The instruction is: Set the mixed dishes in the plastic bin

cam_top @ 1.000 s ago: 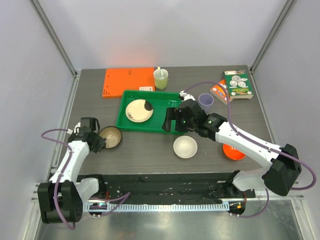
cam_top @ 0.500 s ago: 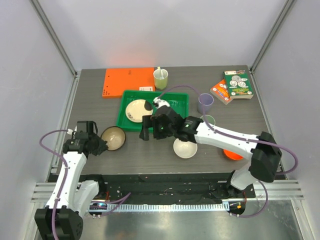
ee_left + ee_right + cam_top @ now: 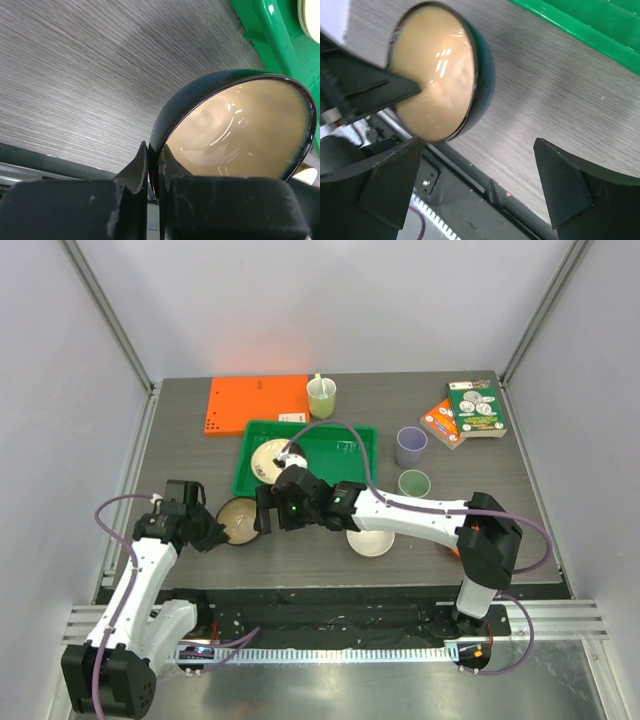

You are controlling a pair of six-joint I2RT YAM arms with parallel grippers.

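Moved since a second ago: the right gripper (image 3: pixel 262 510) has swung from the right end of the green bin (image 3: pixel 340 455) down toward the lower left. The brown bowl (image 3: pixel 238 520) has shifted slightly rightward with the left arm.
Left gripper (image 3: pixel 214 530): pinched narrow on the near rim of the brown bowl. In the wrist view one finger (image 3: pixel 135 175) sits outside the wall and the other inside.
Right gripper: jaws spread wide and holding nothing. Its two fingers (image 3: pixel 395 180) straddle bare table (image 3: pixel 545 100), just right of the bowl and not touching it.
Brown bowl: lower left of the overhead frame, just below the bin's lower-left corner and outside it. It is dark outside and glossy tan inside, and it is tilted in the grip. I cannot tell whether its base touches the table.
Green bin: centre of the frame, a little above the middle. A cream plate (image 3: pixel 270 453) lies in its left half, partly hidden by the right arm.
White bowl (image 3: pixel 370 541): on the table below the bin, half covered by the right forearm.
Lavender cup (image 3: pixel 411 447): upright, right of the bin.
Sage-green cup (image 3: pixel 413 483): just below the lavender one.
Far edge: an orange board (image 3: pixel 258 405) at upper left. A yellow-green cup (image 3: pixel 321 398) with a spoon stands beside it, and boxes (image 3: pixel 468 411) sit at upper right.
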